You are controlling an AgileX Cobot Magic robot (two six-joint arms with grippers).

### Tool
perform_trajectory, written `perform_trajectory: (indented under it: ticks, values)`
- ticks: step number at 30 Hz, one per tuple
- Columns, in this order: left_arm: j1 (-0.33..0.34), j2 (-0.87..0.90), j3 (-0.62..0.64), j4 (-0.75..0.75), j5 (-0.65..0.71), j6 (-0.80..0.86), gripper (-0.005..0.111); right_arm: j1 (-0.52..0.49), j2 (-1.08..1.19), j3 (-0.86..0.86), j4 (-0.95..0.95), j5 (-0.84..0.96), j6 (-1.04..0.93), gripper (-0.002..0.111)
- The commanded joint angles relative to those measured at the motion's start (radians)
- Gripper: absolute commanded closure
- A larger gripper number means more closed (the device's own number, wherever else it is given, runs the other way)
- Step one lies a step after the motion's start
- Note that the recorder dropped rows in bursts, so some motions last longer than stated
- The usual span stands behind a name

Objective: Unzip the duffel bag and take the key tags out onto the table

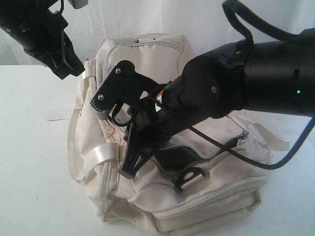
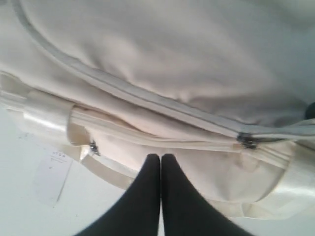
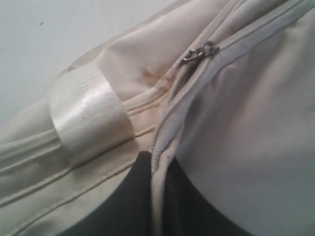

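The cream duffel bag (image 1: pixel 147 54) lies on the white table (image 1: pixel 34 191). A pocket on its top gapes open onto a dark inside (image 1: pixel 174 157). No key tags show in any view. My right gripper (image 1: pixel 129 169) reaches across the bag and is shut on a cream zipper edge (image 3: pixel 158 147) of the bag. A metal zipper pull (image 3: pixel 199 51) lies further along that edge. My left gripper (image 2: pixel 160 157) is shut with nothing in it. It hangs above the bag's side near a closed zipper and its slider (image 2: pixel 247 141). In the exterior view the left gripper (image 1: pixel 69 71) sits at the bag's far left corner.
A flat white paper tag (image 2: pixel 51 174) lies on the table beside the bag. Satin straps (image 3: pixel 88 113) wrap the bag's side, and one loops down to the table (image 1: pixel 74 147). A black D-ring (image 1: pixel 191 177) sits by the open pocket. The right arm's cable (image 1: pixel 236 155) drapes over the bag.
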Motion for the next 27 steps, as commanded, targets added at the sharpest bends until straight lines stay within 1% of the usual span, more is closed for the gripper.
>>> perform_trajectory:
  ticks: [1,5,7,9,11,12,15,18,21,24,25,27]
  values:
    - [0.003,0.022,-0.005,0.032,-0.018,-0.026,0.107,-0.001,-0.039,0.009,0.003,0.150,0.008,0.108]
    - [0.003,0.043,-0.005,0.022,-0.006,-0.027,0.107,-0.001,-0.061,0.009,0.001,0.172,0.008,0.108]
    - [0.003,0.043,-0.005,0.017,0.024,-0.027,0.107,-0.001,-0.064,0.009,-0.008,0.170,0.008,0.108]
    - [0.003,0.043,-0.005,0.017,0.086,-0.023,0.107,-0.001,-0.064,0.009,-0.018,0.170,0.008,0.108]
    - [0.003,0.041,-0.003,0.005,0.175,0.017,0.107,-0.001,-0.065,0.009,-0.044,0.172,0.008,0.108]
    - [0.003,0.039,-0.003,-0.007,0.192,0.029,0.107,-0.001,-0.065,0.009,-0.057,0.179,0.008,0.108]
    - [0.003,0.039,-0.003,-0.080,0.226,0.056,0.107,-0.001,-0.065,0.009,-0.074,0.216,0.010,0.108]
    - [0.003,0.039,-0.001,-0.213,0.264,0.111,0.107,-0.001,-0.065,0.009,-0.078,0.239,0.016,0.108]
    - [0.003,0.039,0.040,-0.268,0.288,0.163,0.107,-0.001,-0.065,0.009,-0.078,0.236,0.030,0.108]
    - [0.004,0.034,0.120,-0.256,0.281,0.163,0.107,-0.001,-0.065,0.009,-0.078,0.234,0.032,0.108]
    - [0.004,0.026,0.149,-0.259,0.253,0.165,0.107,-0.001,-0.065,0.009,-0.078,0.236,0.030,0.108]
    - [0.004,-0.010,0.238,-0.311,0.133,0.206,0.107,-0.001,-0.065,0.009,-0.078,0.236,0.032,0.108]
